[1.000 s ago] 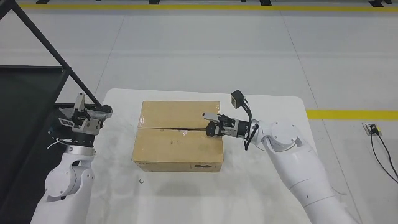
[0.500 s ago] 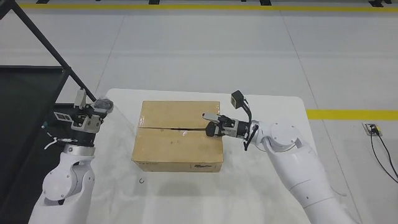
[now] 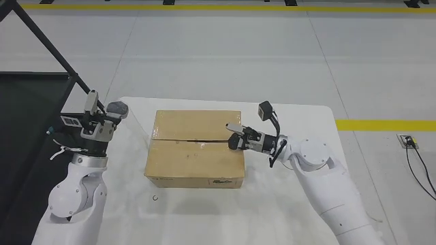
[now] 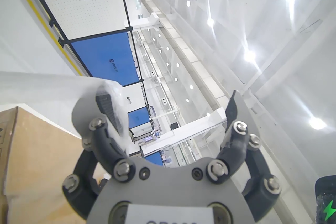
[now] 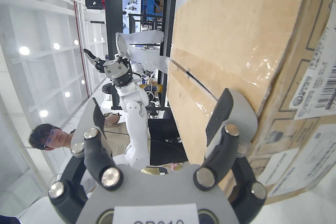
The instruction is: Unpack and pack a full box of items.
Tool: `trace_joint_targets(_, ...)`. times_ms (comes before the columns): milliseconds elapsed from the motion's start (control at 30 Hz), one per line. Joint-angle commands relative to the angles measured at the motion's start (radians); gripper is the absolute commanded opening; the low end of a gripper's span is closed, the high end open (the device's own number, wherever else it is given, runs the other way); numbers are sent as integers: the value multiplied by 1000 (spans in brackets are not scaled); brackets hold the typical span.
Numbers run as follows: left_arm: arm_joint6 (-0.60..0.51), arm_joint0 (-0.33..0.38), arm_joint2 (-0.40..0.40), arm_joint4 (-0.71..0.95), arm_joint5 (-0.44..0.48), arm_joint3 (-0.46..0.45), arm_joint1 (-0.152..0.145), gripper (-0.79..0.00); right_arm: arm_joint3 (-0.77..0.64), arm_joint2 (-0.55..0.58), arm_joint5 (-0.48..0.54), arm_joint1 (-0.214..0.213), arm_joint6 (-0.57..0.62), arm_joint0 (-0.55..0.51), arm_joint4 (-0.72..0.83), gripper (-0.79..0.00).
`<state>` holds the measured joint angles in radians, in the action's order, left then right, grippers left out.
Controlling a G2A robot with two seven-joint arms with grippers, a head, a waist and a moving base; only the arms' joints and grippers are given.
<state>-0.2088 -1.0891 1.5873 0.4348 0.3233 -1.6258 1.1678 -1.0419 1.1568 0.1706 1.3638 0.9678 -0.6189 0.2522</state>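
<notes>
- Right, the box (image 3: 195,148) sits mid-tabletop, a little nearer the left edge of the table (image 3: 300,197) than the right, with both top flaps lying flat and shut.
- A dark slit shows along its centre seam, and a strip of clear tape (image 5: 143,50) trails off the seam's left end. The seal looks mostly undone, I'd say.
- My left gripper (image 4: 170,109) hangs over the tabletop's left rear corner, fingers spread wide, that tape clinging to one pad.
- My right gripper (image 5: 157,114) waits at the box's right end by the seam, fingers apart, one right at the top edge, clamping nothing.
- Left to do: flaps up, everything out, everything back in. By my reckoning that's nearly the whole job.
</notes>
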Motion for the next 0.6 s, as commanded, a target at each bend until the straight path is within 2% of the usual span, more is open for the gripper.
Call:
trace_joint_targets(0,1,-5,-2,-10,4,-14,1,0,-2,5,-2,-2,-7,-2,6,0)
trace_joint_targets(267,12,-18,-24,-68,8,-69,6,0,-3,7,-22,-5,-16,-2,18,0)
trace_joint_targets(567,33,-7,-93,-193,-10,-106,14,0,-3,2,-27,-8,-17,-1,17,0)
